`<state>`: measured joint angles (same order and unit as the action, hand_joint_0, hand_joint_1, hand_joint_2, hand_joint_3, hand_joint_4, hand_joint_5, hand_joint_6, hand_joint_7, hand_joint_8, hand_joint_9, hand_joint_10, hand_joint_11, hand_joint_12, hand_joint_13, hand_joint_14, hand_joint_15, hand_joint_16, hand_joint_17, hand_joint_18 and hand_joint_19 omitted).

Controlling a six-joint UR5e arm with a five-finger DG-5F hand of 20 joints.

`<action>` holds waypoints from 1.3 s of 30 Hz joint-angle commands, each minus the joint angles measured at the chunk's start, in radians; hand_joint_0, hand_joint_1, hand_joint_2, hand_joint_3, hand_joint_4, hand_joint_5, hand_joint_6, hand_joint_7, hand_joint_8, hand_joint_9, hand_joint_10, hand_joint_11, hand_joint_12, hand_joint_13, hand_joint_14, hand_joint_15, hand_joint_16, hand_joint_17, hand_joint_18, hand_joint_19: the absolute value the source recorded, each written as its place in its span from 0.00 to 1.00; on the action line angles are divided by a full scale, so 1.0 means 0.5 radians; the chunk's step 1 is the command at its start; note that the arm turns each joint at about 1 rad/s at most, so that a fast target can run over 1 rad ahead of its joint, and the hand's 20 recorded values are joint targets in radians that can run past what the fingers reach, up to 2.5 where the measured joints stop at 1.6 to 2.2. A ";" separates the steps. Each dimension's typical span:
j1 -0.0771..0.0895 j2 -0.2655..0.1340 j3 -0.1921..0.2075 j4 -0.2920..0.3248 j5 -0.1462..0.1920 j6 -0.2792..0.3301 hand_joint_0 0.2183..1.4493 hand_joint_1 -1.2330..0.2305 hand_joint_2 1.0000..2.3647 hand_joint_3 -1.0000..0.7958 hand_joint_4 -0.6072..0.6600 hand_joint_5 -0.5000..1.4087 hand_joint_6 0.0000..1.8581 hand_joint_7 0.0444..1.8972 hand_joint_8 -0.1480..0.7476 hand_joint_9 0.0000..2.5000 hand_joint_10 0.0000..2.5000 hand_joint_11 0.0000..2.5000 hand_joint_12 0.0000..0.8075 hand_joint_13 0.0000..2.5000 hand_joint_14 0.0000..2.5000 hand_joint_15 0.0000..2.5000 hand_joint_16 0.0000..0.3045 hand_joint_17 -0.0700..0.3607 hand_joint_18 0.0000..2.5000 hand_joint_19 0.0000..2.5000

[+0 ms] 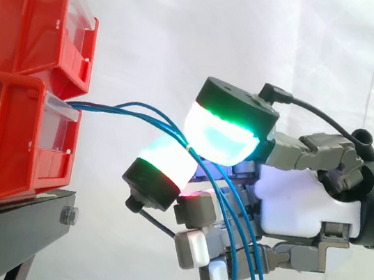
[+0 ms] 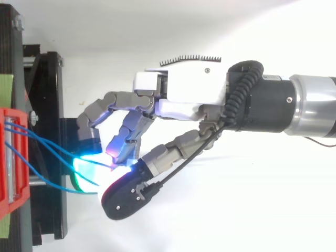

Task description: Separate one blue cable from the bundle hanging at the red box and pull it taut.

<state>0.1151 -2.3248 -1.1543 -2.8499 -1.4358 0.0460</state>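
The red box (image 1: 4, 141) is sitting on the black stand (image 1: 14, 209), its blue bundle (image 1: 247, 258) drooping past the hand (image 1: 305, 200), which is reaching level just beside the box. Curled glowing pads (image 1: 219, 134) are pinching one blue cable (image 1: 151, 108). It is bowing, so the tightening pull probably remains.

The cables (image 1: 246, 256) are running off the bottom edge in the side view; their other ends are disappearing into the lower box (image 1: 3, 148), which the left edge is cutting.
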 commanded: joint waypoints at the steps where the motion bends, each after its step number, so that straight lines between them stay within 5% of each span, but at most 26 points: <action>1: 0.000 0.002 -0.002 0.000 0.000 0.000 0.46 0.22 0.00 0.28 0.52 0.16 0.46 0.56 0.47 0.39 0.01 0.42 0.43 0.37 0.01 0.28 0.15 0.39 0.35 0.25; 5: 0.000 -0.001 -0.002 0.003 0.000 0.000 0.46 0.20 0.00 0.28 0.48 0.17 0.46 0.56 0.45 0.41 0.01 0.42 0.42 0.38 0.01 0.27 0.14 0.39 0.35 0.23; 9: 0.000 -0.001 -0.002 0.000 0.000 0.000 0.37 0.16 0.00 0.28 0.55 0.18 0.46 0.62 0.45 0.41 0.01 0.42 0.42 0.37 0.01 0.28 0.14 0.39 0.35 0.24; 14: 0.003 -0.001 -0.002 0.006 0.000 0.000 0.21 0.27 0.00 0.28 0.50 0.21 0.44 0.57 0.49 0.46 0.01 0.40 0.46 0.39 0.01 0.28 0.16 0.41 0.37 0.26; 19: 0.003 0.002 -0.002 0.006 0.000 0.000 0.29 0.41 0.00 0.28 0.44 0.22 0.41 0.64 0.47 0.46 0.01 0.39 0.43 0.40 0.01 0.29 0.14 0.39 0.37 0.28; 24: 0.006 0.002 -0.002 0.006 0.000 0.000 0.34 0.31 0.00 0.28 0.43 0.22 0.41 0.69 0.46 0.47 0.01 0.41 0.43 0.41 0.01 0.29 0.14 0.39 0.37 0.28; 31: 0.006 0.002 -0.002 0.006 0.000 0.000 0.42 0.21 0.00 0.28 0.41 0.19 0.47 0.64 0.47 0.46 0.01 0.43 0.43 0.40 0.01 0.28 0.14 0.39 0.38 0.26; 39: 0.006 0.002 -0.005 0.006 -0.003 -0.003 0.33 0.20 0.00 0.28 0.44 0.20 0.47 0.65 0.44 0.49 0.01 0.44 0.42 0.41 0.01 0.29 0.14 0.38 0.38 0.26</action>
<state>0.1181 -2.3241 -1.1562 -2.8470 -1.4368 0.0452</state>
